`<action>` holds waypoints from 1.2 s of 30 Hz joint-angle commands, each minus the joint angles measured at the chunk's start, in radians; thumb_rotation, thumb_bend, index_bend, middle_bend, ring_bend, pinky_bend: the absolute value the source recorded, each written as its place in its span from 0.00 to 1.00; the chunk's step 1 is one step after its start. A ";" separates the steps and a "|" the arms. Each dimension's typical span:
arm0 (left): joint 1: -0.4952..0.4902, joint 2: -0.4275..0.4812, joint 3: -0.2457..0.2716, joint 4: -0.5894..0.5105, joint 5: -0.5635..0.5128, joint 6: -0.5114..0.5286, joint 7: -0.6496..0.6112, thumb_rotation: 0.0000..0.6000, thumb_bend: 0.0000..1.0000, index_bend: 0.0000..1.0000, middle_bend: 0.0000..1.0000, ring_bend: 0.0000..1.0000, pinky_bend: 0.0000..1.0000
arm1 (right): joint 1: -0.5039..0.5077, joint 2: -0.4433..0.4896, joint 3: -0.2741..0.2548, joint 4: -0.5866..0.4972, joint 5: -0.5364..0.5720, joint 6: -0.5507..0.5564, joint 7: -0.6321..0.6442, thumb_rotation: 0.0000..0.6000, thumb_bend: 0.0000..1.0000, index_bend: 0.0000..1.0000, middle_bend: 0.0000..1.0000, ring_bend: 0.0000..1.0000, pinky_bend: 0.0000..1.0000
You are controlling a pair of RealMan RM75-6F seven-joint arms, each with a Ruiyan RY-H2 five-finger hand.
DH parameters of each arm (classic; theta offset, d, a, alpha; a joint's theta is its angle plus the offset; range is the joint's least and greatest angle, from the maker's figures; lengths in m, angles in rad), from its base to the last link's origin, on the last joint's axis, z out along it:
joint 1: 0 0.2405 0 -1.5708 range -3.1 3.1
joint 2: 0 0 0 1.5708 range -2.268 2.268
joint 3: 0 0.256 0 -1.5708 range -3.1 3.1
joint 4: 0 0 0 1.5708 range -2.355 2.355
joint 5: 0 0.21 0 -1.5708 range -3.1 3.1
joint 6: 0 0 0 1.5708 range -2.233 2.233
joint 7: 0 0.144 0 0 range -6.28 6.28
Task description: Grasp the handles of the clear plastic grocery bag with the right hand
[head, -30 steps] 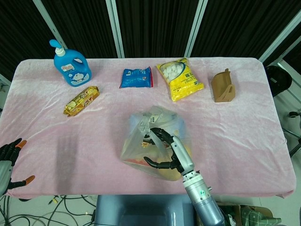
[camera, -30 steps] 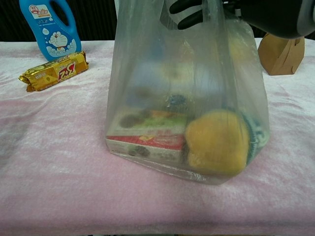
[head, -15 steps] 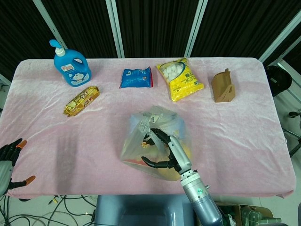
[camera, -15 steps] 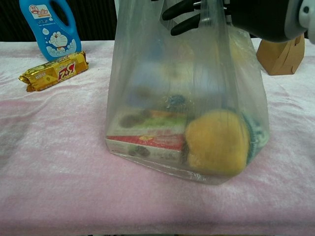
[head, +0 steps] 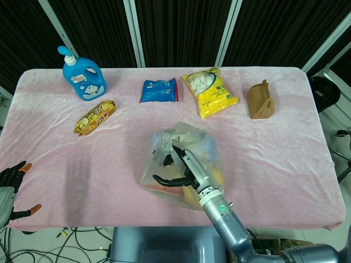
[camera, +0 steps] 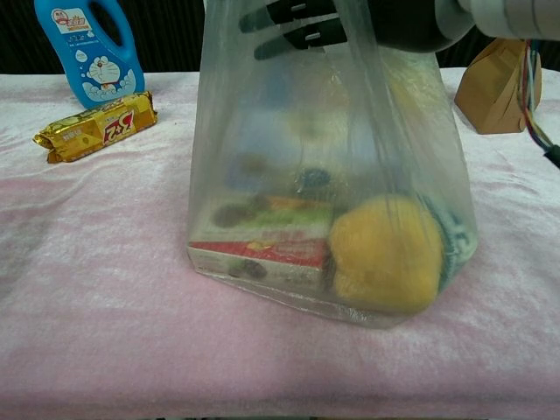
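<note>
The clear plastic grocery bag (head: 184, 170) stands on the pink cloth near the table's front edge. It fills the chest view (camera: 324, 201), with a red and white box (camera: 258, 254) and a round yellow thing (camera: 385, 254) inside. Its crumpled handles (head: 176, 137) rise at the top. My right hand (head: 180, 167) is at the bag's mouth, dark fingers (camera: 289, 22) stretched out to the left among the handle plastic, thumb apart from them. They are not closed on the handles. My left hand (head: 10, 189) hangs open off the table's front left corner.
Along the back stand a blue detergent bottle (head: 82, 75), a blue snack pouch (head: 159, 91), a yellow bag of white balls (head: 210, 91) and a brown cardboard holder (head: 259, 101). A gold biscuit pack (head: 95, 116) lies left of centre. The pink table edge (head: 82, 222) runs along the front.
My right hand has slid left across the top of the bag, and its fingers have straightened and reach further left. The bag and my left hand have stayed put.
</note>
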State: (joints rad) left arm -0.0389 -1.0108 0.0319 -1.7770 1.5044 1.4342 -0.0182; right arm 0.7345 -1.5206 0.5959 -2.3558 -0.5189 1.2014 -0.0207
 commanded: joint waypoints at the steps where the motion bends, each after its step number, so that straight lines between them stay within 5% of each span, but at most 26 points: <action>1: 0.000 0.000 0.000 -0.001 0.000 -0.001 0.001 1.00 0.00 0.00 0.00 0.00 0.00 | 0.046 0.042 0.057 0.000 0.093 -0.041 0.023 1.00 0.18 0.36 0.34 0.38 0.36; 21: -0.002 0.002 0.002 -0.003 -0.003 -0.007 0.000 1.00 0.00 0.00 0.00 0.00 0.00 | 0.147 0.127 0.269 0.000 0.410 -0.063 0.255 1.00 0.18 0.36 0.32 0.36 0.35; 36: -0.003 0.003 0.003 -0.006 -0.006 -0.011 0.002 1.00 0.00 0.00 0.00 0.00 0.00 | 0.092 0.177 0.285 0.000 0.419 -0.156 0.396 1.00 0.18 0.35 0.34 0.39 0.40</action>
State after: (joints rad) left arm -0.0418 -1.0076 0.0350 -1.7830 1.4982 1.4231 -0.0162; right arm 0.8327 -1.3479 0.8729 -2.3560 -0.1040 1.0593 0.3588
